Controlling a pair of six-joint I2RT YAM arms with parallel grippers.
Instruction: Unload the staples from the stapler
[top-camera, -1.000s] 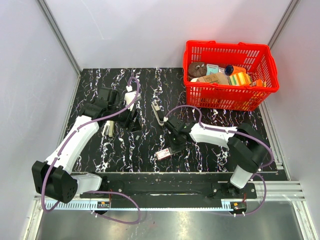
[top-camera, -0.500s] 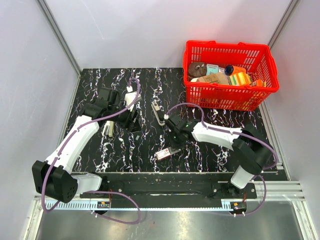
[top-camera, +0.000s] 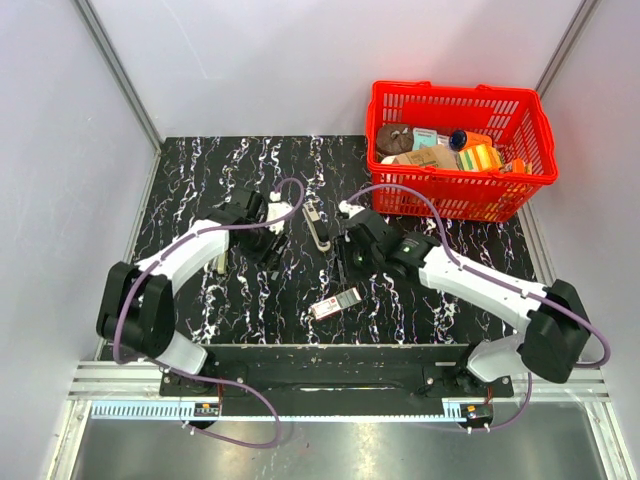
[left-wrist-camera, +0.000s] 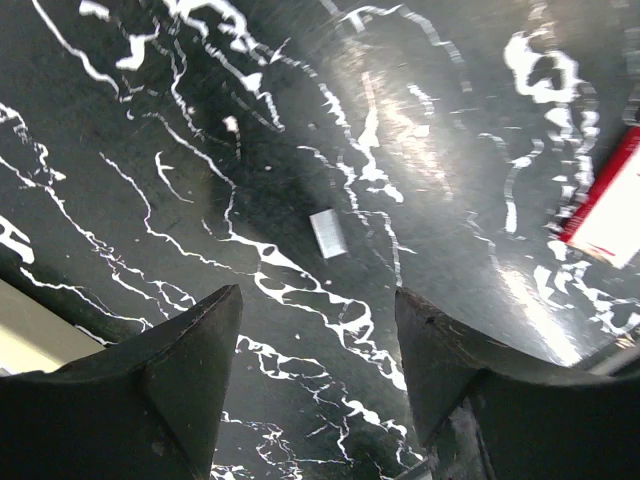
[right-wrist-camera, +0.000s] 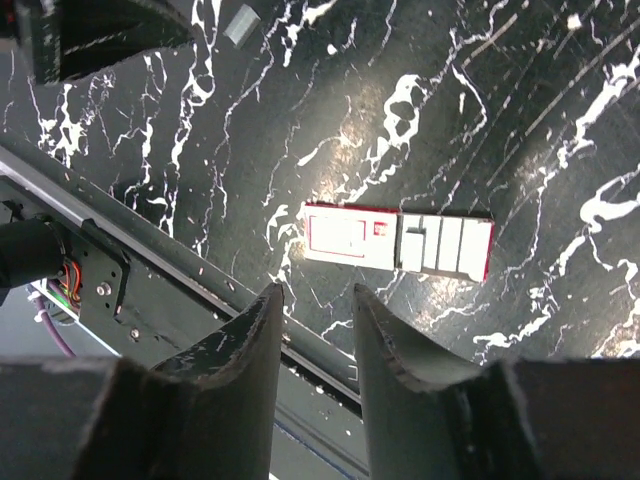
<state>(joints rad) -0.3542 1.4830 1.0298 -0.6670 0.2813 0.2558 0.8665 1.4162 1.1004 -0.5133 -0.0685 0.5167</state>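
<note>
The stapler (top-camera: 316, 226) lies on the black marbled table between my two grippers, slim and silver-black; neither wrist view shows it. My left gripper (top-camera: 271, 250) is just left of it, open and empty (left-wrist-camera: 318, 292), over a short silver strip of staples (left-wrist-camera: 327, 234) lying loose on the table. The strip also shows in the right wrist view (right-wrist-camera: 240, 25). My right gripper (top-camera: 355, 255) is just right of the stapler, its jaws a little apart and empty (right-wrist-camera: 316, 290).
A red and white staple box (top-camera: 336, 303) lies near the front edge, below my right gripper (right-wrist-camera: 395, 240). A red basket (top-camera: 535, 120) full of items stands at the back right. A small white and black object (top-camera: 217, 262) lies at the left.
My right gripper has moved back from the staple box to beside the stapler. My left arm has folded in and its gripper has shifted slightly right and nearer. The stapler has not moved.
</note>
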